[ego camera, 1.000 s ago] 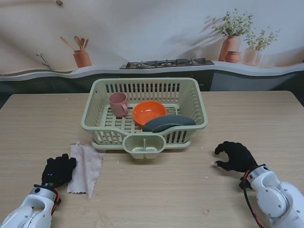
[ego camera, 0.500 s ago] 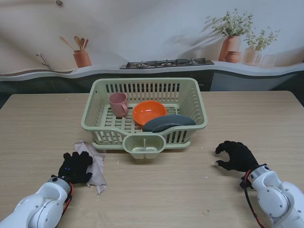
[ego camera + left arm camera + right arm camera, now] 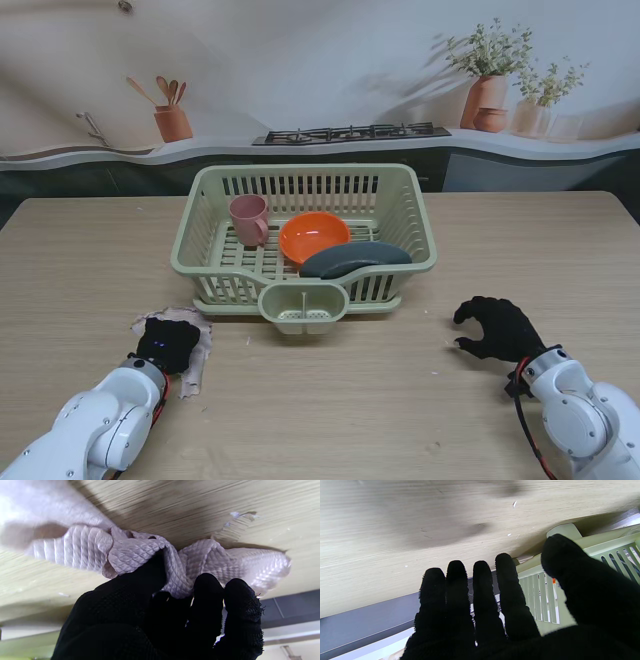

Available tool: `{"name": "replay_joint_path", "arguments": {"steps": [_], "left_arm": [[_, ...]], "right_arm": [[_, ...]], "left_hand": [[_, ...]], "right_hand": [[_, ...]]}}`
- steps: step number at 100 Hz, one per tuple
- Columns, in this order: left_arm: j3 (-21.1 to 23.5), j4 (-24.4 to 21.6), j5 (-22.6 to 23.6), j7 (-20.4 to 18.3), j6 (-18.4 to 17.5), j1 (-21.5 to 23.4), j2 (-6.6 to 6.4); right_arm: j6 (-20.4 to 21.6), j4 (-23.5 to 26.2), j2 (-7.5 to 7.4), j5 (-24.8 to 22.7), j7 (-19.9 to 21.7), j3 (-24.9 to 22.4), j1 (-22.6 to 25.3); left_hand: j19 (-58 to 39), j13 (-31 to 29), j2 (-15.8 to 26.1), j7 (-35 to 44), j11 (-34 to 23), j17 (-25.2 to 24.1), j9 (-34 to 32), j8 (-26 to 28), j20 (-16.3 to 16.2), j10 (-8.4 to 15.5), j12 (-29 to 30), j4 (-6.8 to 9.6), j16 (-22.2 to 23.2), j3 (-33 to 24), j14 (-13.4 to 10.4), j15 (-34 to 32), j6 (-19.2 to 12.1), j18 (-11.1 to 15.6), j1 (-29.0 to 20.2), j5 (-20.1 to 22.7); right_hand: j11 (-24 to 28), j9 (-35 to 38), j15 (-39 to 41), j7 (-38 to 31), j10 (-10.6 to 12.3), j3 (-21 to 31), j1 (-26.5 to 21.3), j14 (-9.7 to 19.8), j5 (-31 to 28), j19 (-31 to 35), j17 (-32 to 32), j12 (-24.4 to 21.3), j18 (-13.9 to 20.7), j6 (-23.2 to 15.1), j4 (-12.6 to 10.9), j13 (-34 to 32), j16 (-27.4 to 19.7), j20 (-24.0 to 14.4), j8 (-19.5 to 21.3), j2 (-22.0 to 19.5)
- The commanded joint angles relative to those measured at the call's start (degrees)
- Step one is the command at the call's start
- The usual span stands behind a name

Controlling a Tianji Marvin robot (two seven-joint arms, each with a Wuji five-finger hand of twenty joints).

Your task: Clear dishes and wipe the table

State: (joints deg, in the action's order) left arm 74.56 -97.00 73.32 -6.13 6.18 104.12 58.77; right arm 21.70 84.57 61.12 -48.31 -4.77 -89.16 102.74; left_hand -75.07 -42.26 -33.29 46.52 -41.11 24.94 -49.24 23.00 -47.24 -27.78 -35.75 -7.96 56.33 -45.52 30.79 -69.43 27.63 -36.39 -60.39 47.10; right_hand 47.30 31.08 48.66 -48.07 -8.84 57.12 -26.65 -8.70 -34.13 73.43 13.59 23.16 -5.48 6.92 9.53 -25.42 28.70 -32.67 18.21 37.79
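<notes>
On the near left of the table (image 3: 80, 260), just in front of the dish rack (image 3: 305, 238), the pale quilted cloth (image 3: 190, 350) lies bunched under the left hand (image 3: 165, 343), whose fingers (image 3: 208, 590) are curled into its folds and gripping it. It looks light, soft and limp, likely to crumple and slide on the smooth wood rather than hold a shape, so the best hold is probably the thick gathered middle, pressed flat for wiping. Over on the near right the right hand (image 3: 495, 330) rests with fingers spread, holding nothing. Cup (image 3: 248, 219), orange bowl (image 3: 314, 237) and dark plate (image 3: 355, 259) sit in the rack
</notes>
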Motion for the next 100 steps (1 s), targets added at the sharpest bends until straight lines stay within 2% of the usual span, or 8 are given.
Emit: {"name": "replay_joint_path", "arguments": {"steps": [1, 15, 34, 49, 80, 100], "left_arm": [[-0.9, 4.0, 0.2, -1.7, 1.3, 1.6, -0.27], [-0.5, 5.4, 1.8, 1.4, 2.5, 2.0, -0.23], [1.7, 6.6, 3.5, 6.8, 4.6, 4.0, 0.05], [4.5, 8.4, 3.7, 13.8, 6.4, 6.0, 0.44], [10.0, 15.0, 0.9, 29.5, 8.0, 8.1, 1.51], [11.1, 17.6, -1.7, 34.2, 7.3, 7.7, 2.1]], "right_arm": [[0.3, 0.3, 0.11, -0.2, 0.6, -0.1, 0.4], [0.4, 0.2, 0.09, -0.2, 0.7, 0.0, 0.3], [0.3, 0.3, 0.11, 0.0, 0.7, 0.1, 0.3], [0.5, 0.2, 0.1, -0.2, 0.7, 0.0, 0.2], [0.4, 0.3, 0.08, -0.2, 0.8, 0.1, 0.2], [0.4, 0.3, 0.09, -0.2, 0.7, 0.1, 0.2]], "left_hand": [[-3.3, -2.1, -1.4, -3.0, -1.0, 2.0, -2.5, -4.5, -2.7, -2.7, -2.5, -0.8, 0.8, -4.3, 2.8, -1.5, -10.8, -3.6, -4.1, 7.9], [-3.7, -4.5, -2.4, -2.3, -0.7, 4.7, -4.4, -2.8, -4.6, -3.7, -3.7, -1.54, 0.7, -7.0, 3.6, -1.1, -9.4, -3.6, -4.1, 9.2], [-3.7, -6.3, -2.3, -1.4, -0.6, 6.7, -5.6, -1.2, -5.6, -4.3, -4.9, -1.72, 0.9, -7.2, 3.9, -1.1, -9.0, -3.6, -4.2, 9.6], [-3.8, -7.2, -2.3, -0.8, -0.6, 8.0, -6.2, -0.3, -6.2, -4.3, -5.5, -1.7, 1.0, -7.2, 3.9, -1.0, -9.0, -3.6, -4.4, 9.6], [-3.8, -7.9, -2.4, 0.0, -0.1, 9.0, -6.8, 0.4, -7.0, -4.0, -6.1, -1.57, 1.1, -7.2, 4.1, -0.8, -9.2, -3.6, -4.6, 9.4], [-3.7, -7.9, -2.5, 0.3, 0.1, 9.1, -7.1, 0.5, -7.3, -3.6, -6.3, -1.55, 1.1, -7.2, 3.8, -0.5, -9.5, -3.6, -4.5, 9.3]], "right_hand": [[-0.6, 0.6, -0.6, 0.0, -0.4, 0.7, -0.7, -0.7, -0.3, 0.1, -0.6, -0.1, -0.3, 0.2, -1.1, 0.0, -0.3, 0.0, 0.2, 1.3], [-0.6, 0.6, -0.6, 0.0, -0.4, 0.7, -0.7, -0.7, -0.3, 0.1, -0.5, -0.1, -0.2, 0.2, -1.1, 0.0, -0.3, 0.0, 0.2, 1.3], [-0.6, 0.7, -0.6, 0.0, -0.5, 0.7, -0.6, -0.7, -0.4, 0.1, -0.5, -0.1, -0.2, 0.3, -1.1, -0.1, -0.3, -0.1, 0.2, 1.2], [-0.6, 0.7, -0.6, 0.0, -0.4, 0.7, -0.6, -0.7, -0.4, 0.1, -0.5, -0.1, -0.2, 0.3, -1.1, -0.1, -0.3, -0.1, 0.2, 1.3], [-0.6, 0.7, -0.6, 0.0, -0.5, 0.7, -0.6, -0.7, -0.5, 0.1, -0.4, -0.1, -0.2, 0.2, -1.1, -0.1, -0.3, -0.2, 0.2, 1.3], [-0.6, 0.7, -0.6, 0.0, -0.5, 0.8, -0.7, -0.7, -0.5, 0.1, -0.4, -0.1, -0.2, 0.3, -1.1, -0.1, -0.3, -0.2, 0.3, 1.3]]}}
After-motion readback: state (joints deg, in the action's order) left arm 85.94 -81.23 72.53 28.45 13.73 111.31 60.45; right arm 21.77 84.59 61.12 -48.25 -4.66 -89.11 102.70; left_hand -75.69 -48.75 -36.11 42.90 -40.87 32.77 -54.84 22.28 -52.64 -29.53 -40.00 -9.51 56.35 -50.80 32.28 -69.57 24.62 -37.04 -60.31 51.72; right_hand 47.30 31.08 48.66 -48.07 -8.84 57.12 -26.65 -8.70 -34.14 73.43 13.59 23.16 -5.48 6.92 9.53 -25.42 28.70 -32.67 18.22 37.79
